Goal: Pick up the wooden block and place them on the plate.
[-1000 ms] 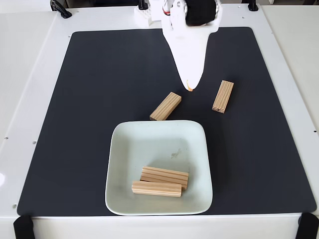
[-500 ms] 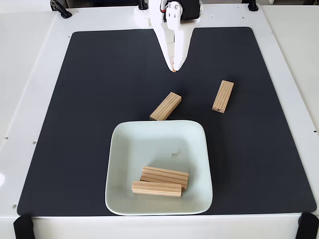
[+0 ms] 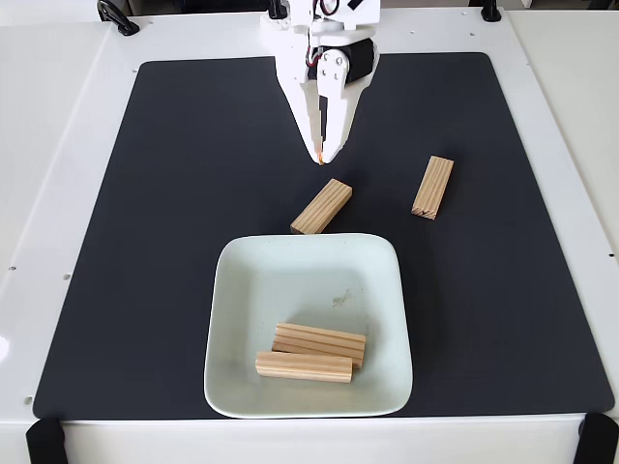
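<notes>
Fingers (image 3: 323, 158) of the white arm pointed down over the far part of the black mat (image 3: 174, 193), drawn nearly together and grasping nothing. Four wooden blocks were counted. Two lay side by side in the near part of the single plate (image 3: 232, 290): one block (image 3: 319, 343) and, nearer, another (image 3: 304, 367). Two rested on the mat: a slanted block (image 3: 322, 207) just beyond the plate's far rim, near the fingertips, and another block (image 3: 432, 188) to its right. The white desk (image 3: 58, 145) carried the mat.
</notes>
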You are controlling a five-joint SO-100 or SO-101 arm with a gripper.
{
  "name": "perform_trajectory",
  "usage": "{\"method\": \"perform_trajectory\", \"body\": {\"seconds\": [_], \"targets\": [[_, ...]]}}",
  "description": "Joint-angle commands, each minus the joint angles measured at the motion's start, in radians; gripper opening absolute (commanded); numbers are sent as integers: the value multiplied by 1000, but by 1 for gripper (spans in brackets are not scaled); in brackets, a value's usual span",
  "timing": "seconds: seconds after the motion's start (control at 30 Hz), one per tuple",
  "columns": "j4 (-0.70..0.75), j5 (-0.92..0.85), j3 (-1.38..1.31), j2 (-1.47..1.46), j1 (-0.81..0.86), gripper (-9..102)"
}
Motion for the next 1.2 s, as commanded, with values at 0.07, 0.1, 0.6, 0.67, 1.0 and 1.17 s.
{"method": "perform_trajectory", "body": {"seconds": [0.07, 0.1, 0.6, 0.67, 1.0, 1.17], "targets": [[3, -14, -169, -89, 37, 0], [3, -14, -187, -104, 41, 0], [8, -67, -143, -133, 60, 15], [41, -107, -137, -132, 61, 22], [152, -129, -126, -133, 60, 37], [152, -130, -127, -149, 60, 37]]}}
